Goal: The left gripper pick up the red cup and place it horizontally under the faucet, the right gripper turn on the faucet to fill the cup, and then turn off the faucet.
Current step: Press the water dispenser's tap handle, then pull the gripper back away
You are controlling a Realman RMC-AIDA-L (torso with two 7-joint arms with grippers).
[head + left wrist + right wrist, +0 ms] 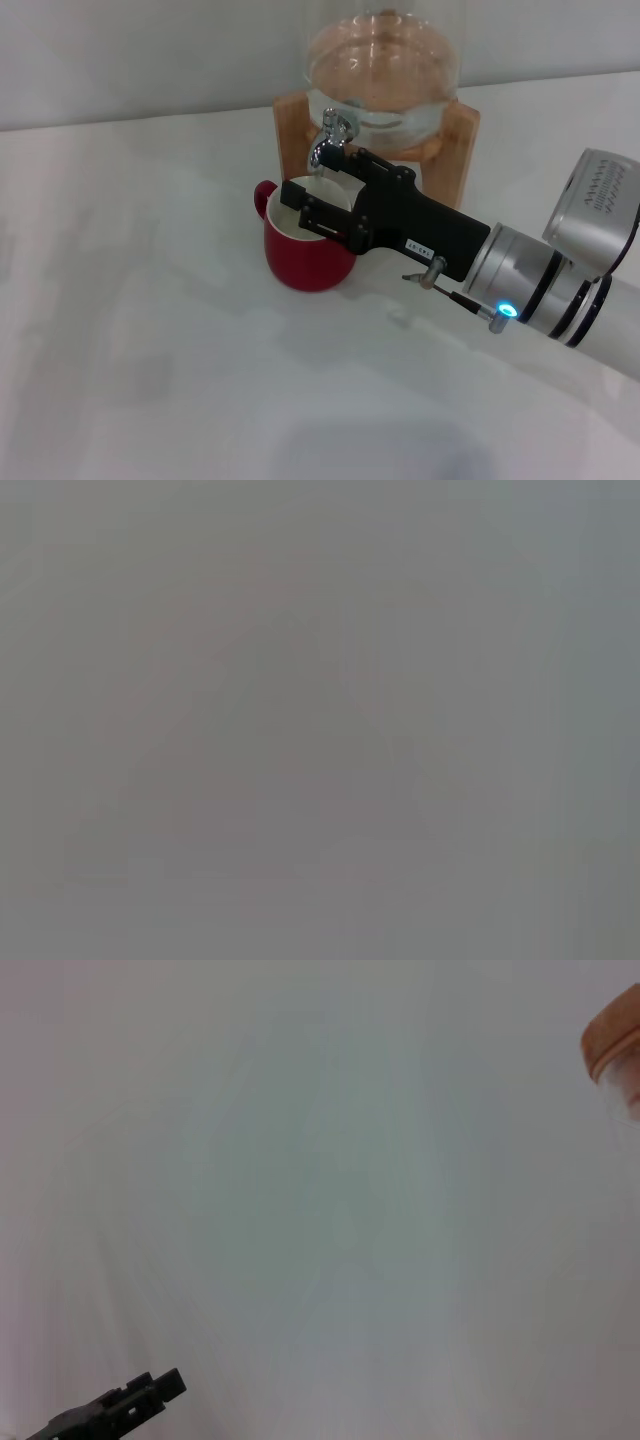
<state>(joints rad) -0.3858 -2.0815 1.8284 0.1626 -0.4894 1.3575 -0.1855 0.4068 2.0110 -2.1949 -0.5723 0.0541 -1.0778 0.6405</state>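
- Head view: my right gripper reaches over the red cup, fingers spread, beside the faucet. The cup stands upright just beneath my fingertips, under the spout, and my body hides part of its rim.
- Left wrist view: only grey blur; my left gripper is not seen.
- Right wrist view: a black finger cut off at the edge, with a wooden piece at the far edge.

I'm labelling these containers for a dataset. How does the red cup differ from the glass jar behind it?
The red cup is opaque dark red with a cream inside; the glass jar is clear. The cup stands directly on the table; the jar rests raised in a wooden stand. The cup is smaller and has a loop handle; the jar carries the faucet. Both are rounded.
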